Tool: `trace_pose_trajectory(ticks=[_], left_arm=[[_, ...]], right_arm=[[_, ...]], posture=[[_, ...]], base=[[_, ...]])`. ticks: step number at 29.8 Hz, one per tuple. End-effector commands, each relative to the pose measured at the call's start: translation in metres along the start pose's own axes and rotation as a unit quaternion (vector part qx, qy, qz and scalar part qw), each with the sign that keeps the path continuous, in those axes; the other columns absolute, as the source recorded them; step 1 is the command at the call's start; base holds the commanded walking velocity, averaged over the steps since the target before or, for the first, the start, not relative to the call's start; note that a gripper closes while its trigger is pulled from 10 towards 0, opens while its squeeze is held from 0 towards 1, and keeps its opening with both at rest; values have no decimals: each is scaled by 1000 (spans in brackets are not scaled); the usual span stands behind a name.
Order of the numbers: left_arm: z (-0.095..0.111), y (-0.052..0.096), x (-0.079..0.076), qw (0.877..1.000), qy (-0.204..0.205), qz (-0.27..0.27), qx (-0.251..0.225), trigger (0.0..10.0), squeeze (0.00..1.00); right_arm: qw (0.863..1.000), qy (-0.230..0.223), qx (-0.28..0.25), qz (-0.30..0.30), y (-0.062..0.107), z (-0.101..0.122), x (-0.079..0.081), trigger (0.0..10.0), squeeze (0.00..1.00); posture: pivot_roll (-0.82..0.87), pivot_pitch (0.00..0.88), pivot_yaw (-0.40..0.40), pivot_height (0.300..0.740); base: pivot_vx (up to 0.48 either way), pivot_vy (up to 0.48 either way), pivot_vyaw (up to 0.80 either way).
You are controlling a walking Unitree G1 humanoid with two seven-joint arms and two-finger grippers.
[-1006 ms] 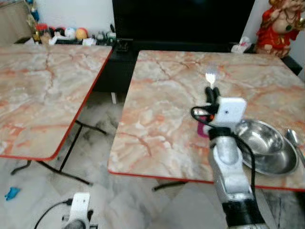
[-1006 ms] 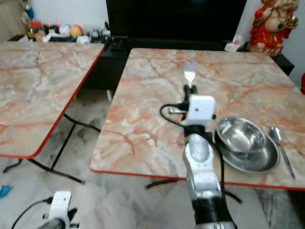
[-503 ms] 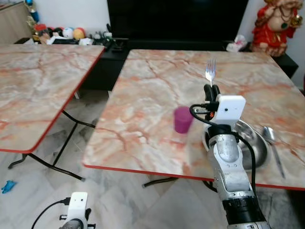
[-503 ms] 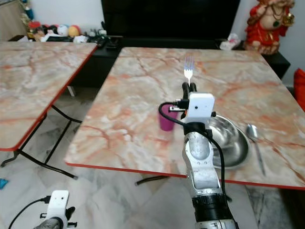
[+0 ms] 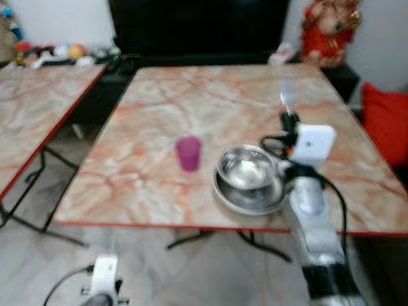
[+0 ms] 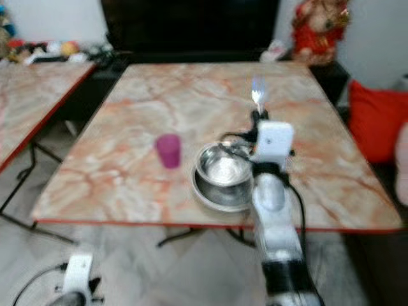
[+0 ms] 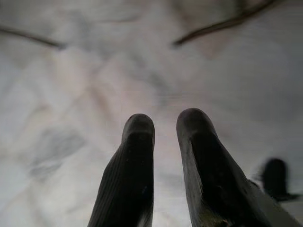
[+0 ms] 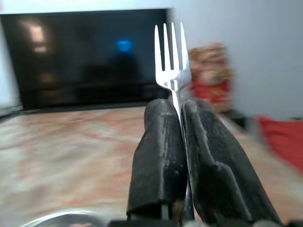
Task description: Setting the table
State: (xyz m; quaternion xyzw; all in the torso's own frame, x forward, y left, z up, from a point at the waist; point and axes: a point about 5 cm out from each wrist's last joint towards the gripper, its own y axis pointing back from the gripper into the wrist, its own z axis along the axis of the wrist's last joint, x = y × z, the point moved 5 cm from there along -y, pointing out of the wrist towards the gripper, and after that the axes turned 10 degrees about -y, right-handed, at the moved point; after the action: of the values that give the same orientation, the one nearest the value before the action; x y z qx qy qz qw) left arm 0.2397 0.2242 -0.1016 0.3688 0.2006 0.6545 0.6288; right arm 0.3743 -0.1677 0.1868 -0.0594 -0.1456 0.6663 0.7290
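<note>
Fork held upright over the table, still to be laid beside the bowl.

Our right gripper (image 8: 177,156) pinches the fork (image 8: 171,61) by its handle, prongs up, above the table (image 5: 159,108) just right of the bowl (image 5: 247,171), which sits in a plate (image 5: 245,197). We risk the thin handle twisting or slipping in so narrow a grip, or the arm's cable knocking the bowl as we lower. A purple cup (image 5: 189,153) stands to the left, well apart. Our left gripper (image 7: 165,142) hangs idle over the floor, fingers slightly spread. A red figurine (image 5: 325,32) stands beyond the far edge.
</note>
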Motion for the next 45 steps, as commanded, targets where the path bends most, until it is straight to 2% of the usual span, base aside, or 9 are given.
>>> trace_pose_trajectory(ticks=[1, 14, 21, 23, 45], left_arm=[[-1, 0, 9, 1000, 1, 7, 5, 10000, 0], [-3, 0, 10, 1000, 14, 11, 9, 10000, 0], [-2, 0, 11, 1000, 17, 14, 8, 10000, 0], [-2, 0, 11, 1000, 8, 12, 7, 10000, 0], [2, 0, 10, 1000, 11, 12, 0, 10000, 0]], right_arm=[[1000, -7, -13, 16, -2, 7, 14, 10000, 0], [1000, -8, -12, 17, -3, 7, 15, 10000, 0], [1000, -5, -11, 18, -4, 7, 15, 10000, 0], [1000, -4, -10, 18, -3, 6, 15, 10000, 0], [1000, 3, -9, 10, -6, 8, 9, 10000, 0]], posture=[[26, 0, 28, 740], [26, 0, 30, 740], [27, 0, 31, 740], [28, 0, 31, 740], [27, 0, 32, 740]], base=[[0, 0, 0], [0, 0, 0], [0, 423, 0], [0, 0, 0], [22, 0, 0]])
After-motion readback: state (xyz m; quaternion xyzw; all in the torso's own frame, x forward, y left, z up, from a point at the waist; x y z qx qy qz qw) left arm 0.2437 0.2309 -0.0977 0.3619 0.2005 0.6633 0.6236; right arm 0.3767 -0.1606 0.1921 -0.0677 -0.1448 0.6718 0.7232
